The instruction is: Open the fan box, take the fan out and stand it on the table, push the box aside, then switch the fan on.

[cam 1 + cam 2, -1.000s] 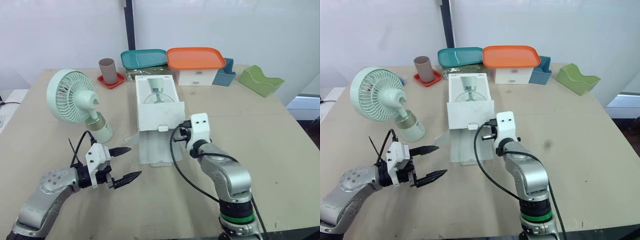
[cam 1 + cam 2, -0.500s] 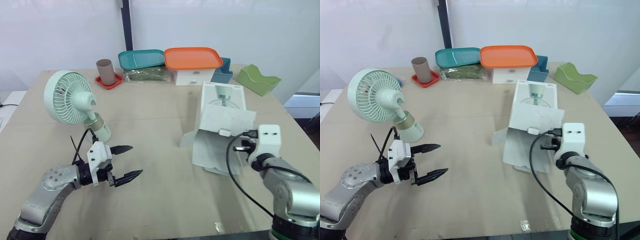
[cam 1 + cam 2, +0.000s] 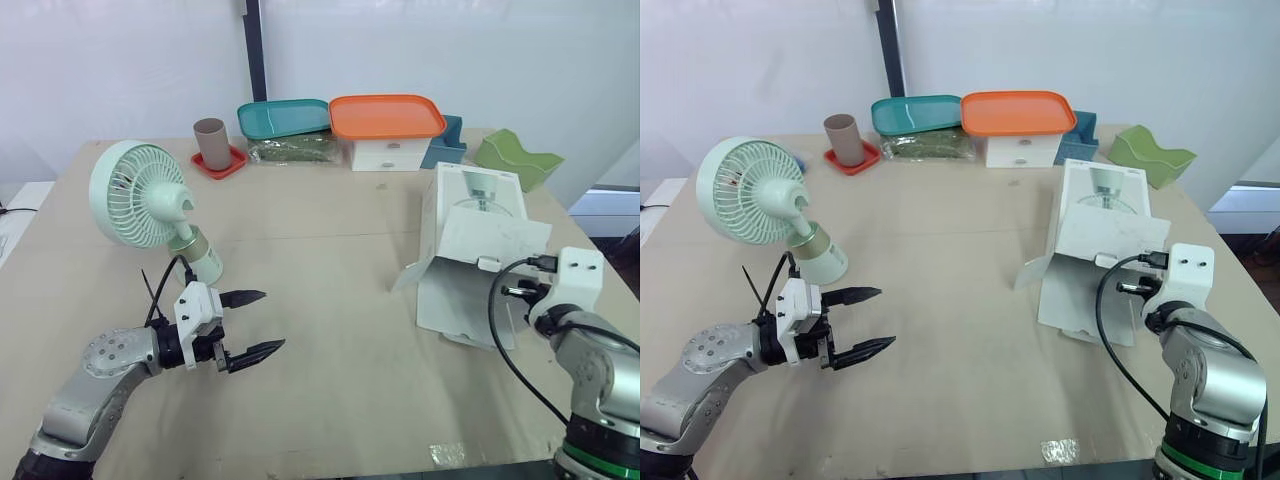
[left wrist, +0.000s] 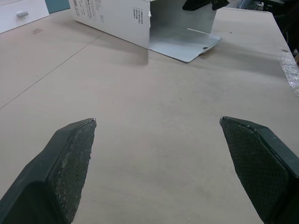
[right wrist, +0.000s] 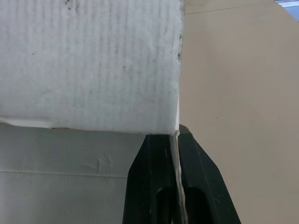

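Head: fan point(image 3: 145, 200) upright at left of surface point(image 3: 330, 230), box point(image 3: 470, 260) lying open at right, well apart; left claw point(image 3: 272, 320) spread, empty, near fan base. Left wrist: it gapes over bare surface, box beyond. Right wrist: right claw point(image 5: 176, 140) pinching box flap edge.

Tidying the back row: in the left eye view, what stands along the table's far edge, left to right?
cup → teal tray → orange lid → blue holder → green holder
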`<action>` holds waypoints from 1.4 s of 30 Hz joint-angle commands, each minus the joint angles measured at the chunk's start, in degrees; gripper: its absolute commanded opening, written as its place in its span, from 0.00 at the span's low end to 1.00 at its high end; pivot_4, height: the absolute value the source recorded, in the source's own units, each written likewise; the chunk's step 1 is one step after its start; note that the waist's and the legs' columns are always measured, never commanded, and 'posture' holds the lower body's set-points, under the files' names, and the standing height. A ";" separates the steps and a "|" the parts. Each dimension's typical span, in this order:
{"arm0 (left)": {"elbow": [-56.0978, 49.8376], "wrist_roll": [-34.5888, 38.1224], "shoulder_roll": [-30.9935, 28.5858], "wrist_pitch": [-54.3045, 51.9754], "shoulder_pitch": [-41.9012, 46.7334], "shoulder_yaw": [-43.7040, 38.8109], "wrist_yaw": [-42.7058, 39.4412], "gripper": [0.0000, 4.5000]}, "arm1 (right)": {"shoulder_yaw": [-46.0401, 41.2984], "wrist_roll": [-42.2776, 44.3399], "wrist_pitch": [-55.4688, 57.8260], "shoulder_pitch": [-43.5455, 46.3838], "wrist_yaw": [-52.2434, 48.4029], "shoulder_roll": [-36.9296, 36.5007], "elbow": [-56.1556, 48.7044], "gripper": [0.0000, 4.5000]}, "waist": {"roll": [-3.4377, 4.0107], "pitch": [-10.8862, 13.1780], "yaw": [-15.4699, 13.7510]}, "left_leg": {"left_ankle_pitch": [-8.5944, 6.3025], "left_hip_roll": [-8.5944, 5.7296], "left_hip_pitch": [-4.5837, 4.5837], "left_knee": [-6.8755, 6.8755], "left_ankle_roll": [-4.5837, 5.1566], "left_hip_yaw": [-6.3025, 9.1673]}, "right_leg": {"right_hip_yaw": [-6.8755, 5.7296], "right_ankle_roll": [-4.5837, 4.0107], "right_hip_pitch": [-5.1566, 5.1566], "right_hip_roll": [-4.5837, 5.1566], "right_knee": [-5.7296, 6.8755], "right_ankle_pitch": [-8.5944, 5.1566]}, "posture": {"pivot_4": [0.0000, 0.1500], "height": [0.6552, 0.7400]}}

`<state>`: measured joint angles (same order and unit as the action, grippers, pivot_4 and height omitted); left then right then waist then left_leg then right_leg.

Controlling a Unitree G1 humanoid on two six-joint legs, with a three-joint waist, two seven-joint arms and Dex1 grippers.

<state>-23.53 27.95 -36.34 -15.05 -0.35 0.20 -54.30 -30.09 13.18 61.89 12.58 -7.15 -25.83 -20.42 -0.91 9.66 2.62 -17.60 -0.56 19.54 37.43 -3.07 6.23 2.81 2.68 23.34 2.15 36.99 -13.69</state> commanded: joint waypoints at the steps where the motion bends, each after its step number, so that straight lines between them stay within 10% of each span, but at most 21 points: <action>1: -1.04 0.45 0.06 0.85 0.13 -0.70 -0.25 1.00 | -0.23 -0.18 -1.94 1.50 0.45 -0.71 0.73 0.01 | 0.00 0.00 0.02 | 0.00 0.00 0.00 0.00 0.00 -0.02 | 0.02 0.00 0.00 0.00 0.00 0.00 | 1.00 1.00; 24: -6.34 6.61 -3.11 -4.15 -2.65 0.38 -5.77 1.00 | 2.04 -0.52 -6.83 3.55 0.43 -2.17 5.13 0.01 | 0.07 0.03 0.04 | -0.02 0.02 -0.03 0.00 0.04 -0.07 | 0.07 0.00 0.00 -0.02 0.00 0.00 | 1.00 1.00; 38: -3.63 3.44 -0.67 -0.64 -0.03 1.10 -3.78 1.00 | 1.87 3.44 -13.62 -5.92 -12.90 -10.02 -2.90 0.94 | 0.21 0.08 -0.03 | -0.04 0.01 -0.02 0.01 0.07 -0.08 | 0.08 0.03 -0.02 -0.02 0.00 -0.01 | 1.00 1.00; 42: -3.97 2.60 0.73 -0.45 -0.88 1.79 -2.52 1.00 | 0.11 5.39 -17.04 -9.86 -18.00 -11.84 -4.40 0.99 | 0.21 0.08 -0.03 | -0.04 0.01 -0.02 0.02 0.08 -0.09 | 0.11 0.04 -0.07 -0.03 0.00 -0.02 | 1.00 1.00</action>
<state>-26.83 31.39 -36.44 -16.61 -0.67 1.81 -57.84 -27.30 16.77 48.53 4.69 -21.02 -35.79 -21.83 -0.70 9.74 2.59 -17.65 -0.55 19.52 37.44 -2.99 6.13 2.92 2.73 23.28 2.13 36.99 -13.72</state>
